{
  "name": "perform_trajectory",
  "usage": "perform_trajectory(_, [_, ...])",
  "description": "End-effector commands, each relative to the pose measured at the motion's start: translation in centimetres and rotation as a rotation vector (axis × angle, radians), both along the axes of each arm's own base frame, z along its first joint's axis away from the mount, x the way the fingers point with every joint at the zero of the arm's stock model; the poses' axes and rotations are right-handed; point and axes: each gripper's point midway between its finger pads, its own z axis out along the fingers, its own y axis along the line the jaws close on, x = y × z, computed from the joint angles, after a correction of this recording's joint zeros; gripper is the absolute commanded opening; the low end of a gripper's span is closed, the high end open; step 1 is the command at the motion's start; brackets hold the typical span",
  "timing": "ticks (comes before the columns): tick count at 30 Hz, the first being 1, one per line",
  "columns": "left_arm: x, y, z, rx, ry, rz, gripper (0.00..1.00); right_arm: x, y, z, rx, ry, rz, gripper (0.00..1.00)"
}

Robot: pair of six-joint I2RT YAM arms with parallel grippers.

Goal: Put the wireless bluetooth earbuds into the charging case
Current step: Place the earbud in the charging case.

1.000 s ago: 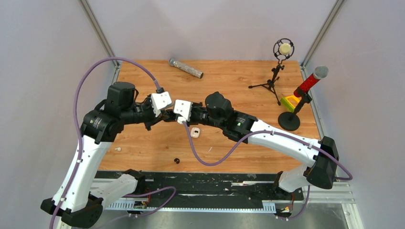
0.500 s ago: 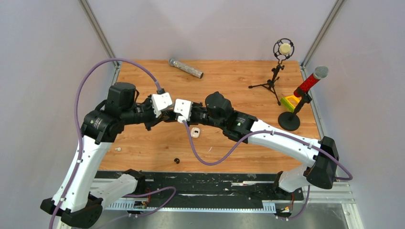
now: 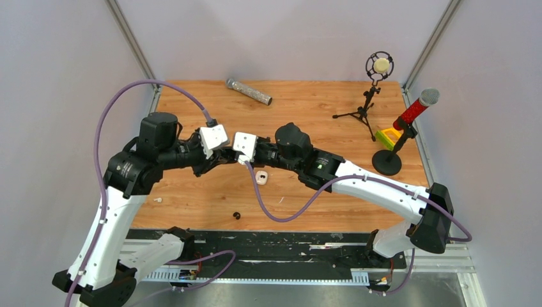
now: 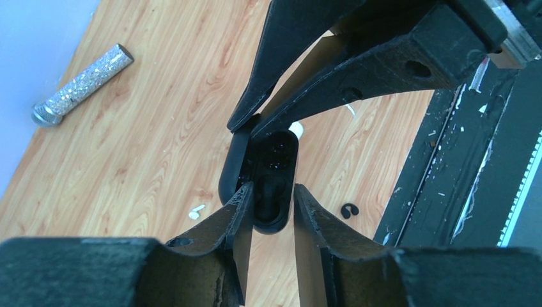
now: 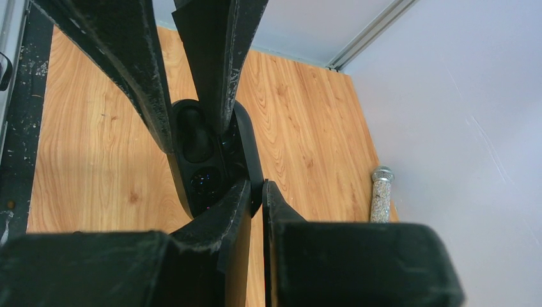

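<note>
Left gripper (image 4: 271, 195) opens at open charging case (image 4: 278, 153) body — right gripper (image 5: 255, 187) pinches what looks like lid.

Above the middle of the bench (image 3: 319, 121), case (image 4: 276, 157) gripped by right hand, left hand (image 4: 271, 203) opening beside it. On the bench just right of the hands and nearer, a small white case; an earbud near the front edge. Along the back edge, a loose microphone (image 3: 249, 91). Back right, a tripod microphone (image 3: 374, 83). At the right edge, a stand microphone (image 3: 409, 125) with a block (image 3: 385, 137) beside it.
</note>
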Motion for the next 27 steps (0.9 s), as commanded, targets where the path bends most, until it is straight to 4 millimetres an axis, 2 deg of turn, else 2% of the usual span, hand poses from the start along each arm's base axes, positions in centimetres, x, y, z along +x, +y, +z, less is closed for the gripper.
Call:
perform_trajectory(1, [-0.7,-0.2,1.6,-0.034,-0.025,-0.016,0.39,-1.0,0.5,5.1,0.134,-0.049,0.041,0.0])
perform_trajectory(8, [-1.0,-0.2,2.6,-0.054,-0.059,-0.027,0.51,-1.0,0.6,5.1,0.131,-0.044,0.044,0.0])
perform_trajectory(11, [-1.2,-0.3,2.9,-0.063,-0.071,-0.034,0.54,-1.1,0.6,5.1,0.13,-0.043,0.046,0.0])
perform_trajectory(18, [-3.1,0.0,3.9,-0.055,-0.211,-0.137,0.63,-0.9,1.0,4.8,0.12,-0.014,0.049,0.0])
perform_trajectory(24, [-4.0,0.4,3.9,0.021,-0.369,-0.246,0.69,-1.0,1.3,4.3,0.096,0.019,0.059,0.0])
perform_trajectory(27, [-5.2,0.6,2.8,0.063,-0.395,-0.331,0.7,-1.1,1.4,4.3,0.095,0.026,0.059,0.0])
